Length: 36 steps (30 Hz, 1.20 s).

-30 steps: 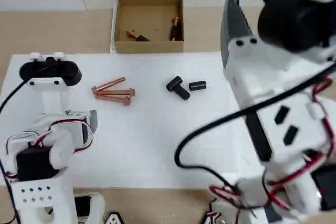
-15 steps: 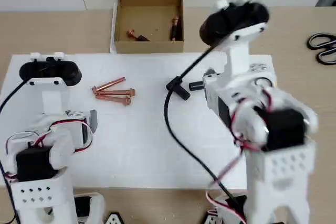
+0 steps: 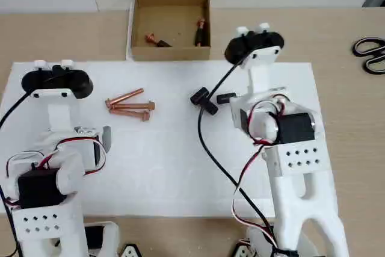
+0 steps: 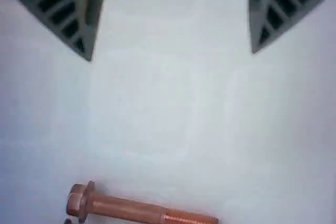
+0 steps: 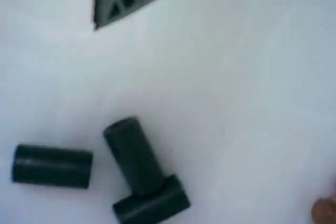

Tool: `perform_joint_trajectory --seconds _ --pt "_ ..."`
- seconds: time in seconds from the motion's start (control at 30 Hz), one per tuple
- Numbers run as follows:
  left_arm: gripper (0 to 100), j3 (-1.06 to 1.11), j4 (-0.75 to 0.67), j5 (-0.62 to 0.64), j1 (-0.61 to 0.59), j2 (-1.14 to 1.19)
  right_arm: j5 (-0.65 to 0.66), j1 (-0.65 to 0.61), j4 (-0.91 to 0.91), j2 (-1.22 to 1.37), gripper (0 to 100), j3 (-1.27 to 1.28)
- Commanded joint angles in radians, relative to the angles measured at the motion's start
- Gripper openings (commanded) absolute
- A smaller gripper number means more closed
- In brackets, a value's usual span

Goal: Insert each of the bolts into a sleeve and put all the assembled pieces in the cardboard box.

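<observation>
Left gripper (image 4: 173,14), jaws wide apart, hangs just short of three bolts (image 3: 130,105), right gripper (image 5: 121,3) (open or shut: can't tell) by three sleeves (image 3: 207,101), all on the near side of the box (image 3: 171,53) holding two finished pieces (image 3: 157,41); best grab one bolt mid-shank, level, clear of its neighbours.

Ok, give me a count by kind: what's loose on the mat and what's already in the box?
Copper bolts loose on the white mat: 3
Black sleeves loose on the mat: 3
Assembled pieces in the cardboard box: 2
Total: 8
</observation>
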Motion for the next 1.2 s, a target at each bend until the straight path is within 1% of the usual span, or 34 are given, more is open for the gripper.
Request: perform_joint_trajectory --seconds 0.0,0.07,0.17,0.27,0.33,0.4,0.53,0.63,0.8,0.93,1.17 --pt "18 -0.008 -0.005 0.000 -0.002 -0.012 0.006 0.010 -0.116 0.012 17.0 0.032" --pt "18 -0.005 0.000 0.000 -0.002 -0.012 0.005 0.013 -0.182 0.050 16.9 0.068" --pt "18 -0.005 0.002 0.000 -0.003 -0.012 0.011 0.007 -0.205 0.116 16.9 0.080" --pt "18 -0.005 0.006 0.000 -0.005 -0.012 0.015 0.007 -0.234 0.186 16.9 0.040" --pt "18 -0.005 0.014 0.000 -0.003 -0.012 0.046 0.001 -0.229 0.236 16.9 -0.014" --pt "18 -0.005 0.014 0.000 -0.005 -0.012 0.089 -0.027 -0.205 0.289 16.9 -0.072" --pt "18 -0.005 0.014 0.003 -0.005 -0.012 0.230 -0.108 -0.114 0.421 16.9 -0.201" --pt "18 -0.005 0.014 0.003 -0.005 -0.012 0.287 -0.134 -0.068 0.529 16.9 -0.301" --pt "18 -0.004 0.015 0.003 -0.005 -0.012 0.301 -0.137 0.012 0.699 16.8 -0.474" --pt "18 -0.004 0.015 0.003 -0.005 -0.012 0.316 -0.165 0.050 0.805 16.8 -0.571" --pt "18 -0.004 0.015 0.003 -0.006 -0.012 0.318 -0.220 0.045 0.911 16.8 -0.617"
